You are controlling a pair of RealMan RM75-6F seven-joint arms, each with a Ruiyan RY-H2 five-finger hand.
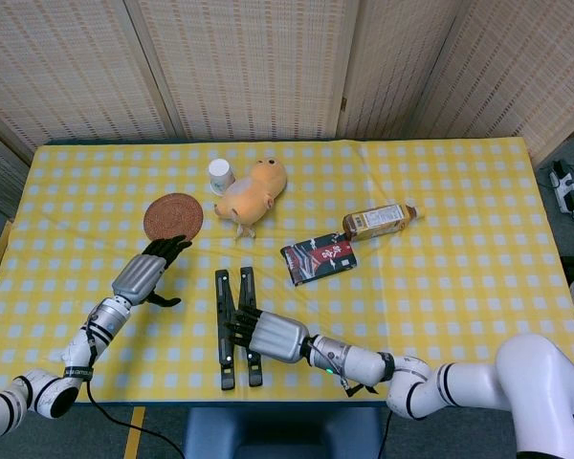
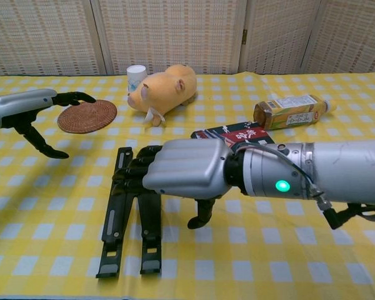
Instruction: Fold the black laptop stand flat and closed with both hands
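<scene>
The black laptop stand (image 1: pixel 228 356) (image 2: pixel 115 230) lies flat on the yellow checked cloth near the front edge, its two bars close together and almost parallel. My right hand (image 1: pixel 268 337) (image 2: pixel 182 169) lies across the upper half of the stand. Its fingers curl down over both bars, and its thumb hangs down to the right of them, apart from the bars. My left hand (image 1: pixel 143 275) (image 2: pixel 25 107) hovers well to the left of the stand, beside the round coaster, fingers spread and holding nothing.
A woven round coaster (image 1: pixel 173 219) (image 2: pixel 87 115), a small white cup (image 1: pixel 220 175) (image 2: pixel 136 76) and an orange plush toy (image 1: pixel 252 191) (image 2: pixel 165 89) sit behind the stand. A black and red packet (image 1: pixel 319 258) (image 2: pixel 234 139) and a lying bottle (image 1: pixel 380 221) (image 2: pixel 290 111) are to the right.
</scene>
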